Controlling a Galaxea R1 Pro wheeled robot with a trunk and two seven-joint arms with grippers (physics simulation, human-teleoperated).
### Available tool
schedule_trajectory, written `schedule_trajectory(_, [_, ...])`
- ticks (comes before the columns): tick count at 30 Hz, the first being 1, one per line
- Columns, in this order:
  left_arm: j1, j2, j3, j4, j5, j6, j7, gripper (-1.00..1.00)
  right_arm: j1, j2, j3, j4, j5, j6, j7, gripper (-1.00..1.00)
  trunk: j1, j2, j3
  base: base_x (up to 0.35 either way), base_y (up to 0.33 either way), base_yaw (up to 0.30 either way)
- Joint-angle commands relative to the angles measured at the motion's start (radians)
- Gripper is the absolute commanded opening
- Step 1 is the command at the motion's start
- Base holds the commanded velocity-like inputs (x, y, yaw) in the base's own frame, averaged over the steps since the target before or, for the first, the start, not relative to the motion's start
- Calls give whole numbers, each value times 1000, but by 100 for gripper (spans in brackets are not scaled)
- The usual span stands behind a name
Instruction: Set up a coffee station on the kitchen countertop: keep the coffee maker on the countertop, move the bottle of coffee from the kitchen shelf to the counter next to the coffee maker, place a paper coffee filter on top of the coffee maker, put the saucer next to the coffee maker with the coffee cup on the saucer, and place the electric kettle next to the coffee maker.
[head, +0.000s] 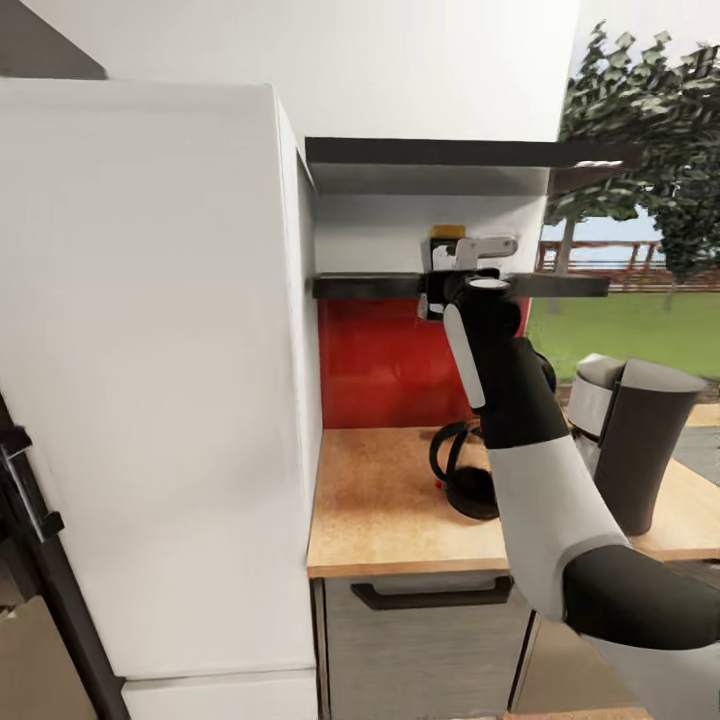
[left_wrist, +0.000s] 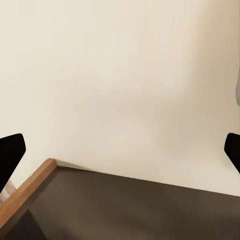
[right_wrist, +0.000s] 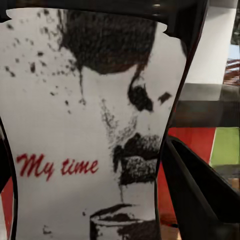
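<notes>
Right arm is reaching up through centre frame in the head view, right claw (head: 452, 262) sitting at the kitchen shelf (head: 560, 285), the thin black one above the red backsplash (head: 380, 360). Bottle of coffee (head: 447, 240) is held in my right claw in front of that shelf, yellow cap poking out just above my wrist. In the right wrist view the bottle's white label (right_wrist: 85, 130) is taking up most of the frame, red "My time" lettering plus a dark printed face, with the black fingers (right_wrist: 200, 195) hugging both sides of it. So the right claw is closed around the bottle, pads against the label. The bottle is off the shelf.

Left claw (left_wrist: 120, 150): both dark fingertips (left_wrist: 10, 155) are sitting at the far side edges of the left wrist view, wide apart, nothing between them. It's facing a plain cream wall with a dark panel and a wood edge at lower left.

On the surface (head: 390, 510), lower centre of the head view: electric kettle (head: 465, 470) is showing its black loop handle, body mostly hidden behind my forearm. Coffee maker (head: 645, 440) is standing to the right of it, mid-right frame, dark grey cylinder with slanted top. A white tall cabinet (head: 150, 380) is filling the left half of the frame, and a thicker dark shelf (head: 450, 152) is running above the thin one.
</notes>
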Motion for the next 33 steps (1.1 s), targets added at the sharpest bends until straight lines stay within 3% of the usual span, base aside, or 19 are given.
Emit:
schedule_trajectory(1, [0,0,4,-1,-6,1,1,100,14,0,2,-1,2,4,-6,-100,0,-1,2,-288,103,0])
schedule_trajectory(10, [-1,-2,8,-1,-4,0,1,100,139,0,1,-1,1,4,-4,-100,0,-1,11,-219,60,0])
schedule_trajectory(17, [-1,-2,8,-3,0,-6,2,100,278,0,1,0,1,-3,-1,-100,0,-1,11,-20,1,0])
schedule_trajectory(29, [-1,-2,10,-10,3,-64,3,100,351,0,2,-8,2,-32,-2,-100,0,-1,12,-20,0,-12])
schedule_trajectory(33, [-2,-5,10,-9,0,-63,5,100,382,0,3,-25,3,-74,-4,-100,0,-1,15,-239,0,-157])
